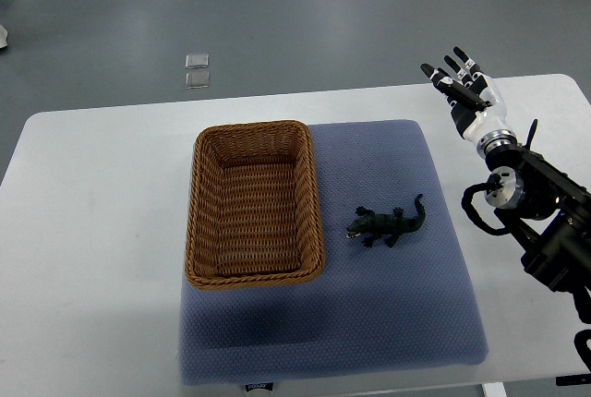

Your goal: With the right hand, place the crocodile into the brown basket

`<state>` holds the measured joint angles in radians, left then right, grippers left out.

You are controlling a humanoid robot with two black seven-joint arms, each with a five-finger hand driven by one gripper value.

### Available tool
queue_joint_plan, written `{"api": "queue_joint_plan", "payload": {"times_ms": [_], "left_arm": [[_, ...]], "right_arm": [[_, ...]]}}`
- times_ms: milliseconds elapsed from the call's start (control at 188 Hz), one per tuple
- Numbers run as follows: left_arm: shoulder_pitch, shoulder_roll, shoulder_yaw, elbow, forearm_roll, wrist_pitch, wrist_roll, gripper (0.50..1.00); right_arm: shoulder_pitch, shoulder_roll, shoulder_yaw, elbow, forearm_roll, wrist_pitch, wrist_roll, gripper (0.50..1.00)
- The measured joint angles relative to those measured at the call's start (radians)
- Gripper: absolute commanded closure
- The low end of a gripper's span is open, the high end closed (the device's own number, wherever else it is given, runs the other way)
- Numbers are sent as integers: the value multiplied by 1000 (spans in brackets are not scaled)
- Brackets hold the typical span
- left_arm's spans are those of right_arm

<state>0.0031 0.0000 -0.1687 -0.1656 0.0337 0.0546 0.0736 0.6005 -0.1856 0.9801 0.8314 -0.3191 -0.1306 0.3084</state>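
Holds right robot hand (pixel 466 92) far right, fingers apart, empty, well away from crocodile (pixel 388 222). Risks pinching only the thin tail, dropping short of brown basket (pixel 254 128).

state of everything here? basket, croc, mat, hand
brown basket: upright on the mat, nothing inside
crocodile: lying on the mat right of the basket, apart from it, not held
blue mat: flat on the white table
right hand: open, fingers spread, holding nothing, away from the crocodile
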Motion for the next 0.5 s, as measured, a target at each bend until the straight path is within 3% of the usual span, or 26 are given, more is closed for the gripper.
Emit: {"api": "queue_joint_plan", "payload": {"times_ms": [500], "left_arm": [[0, 0, 1, 15, 1, 2, 0, 500]], "right_arm": [[1, -2, -2, 0, 0, 0, 0, 576]]}}
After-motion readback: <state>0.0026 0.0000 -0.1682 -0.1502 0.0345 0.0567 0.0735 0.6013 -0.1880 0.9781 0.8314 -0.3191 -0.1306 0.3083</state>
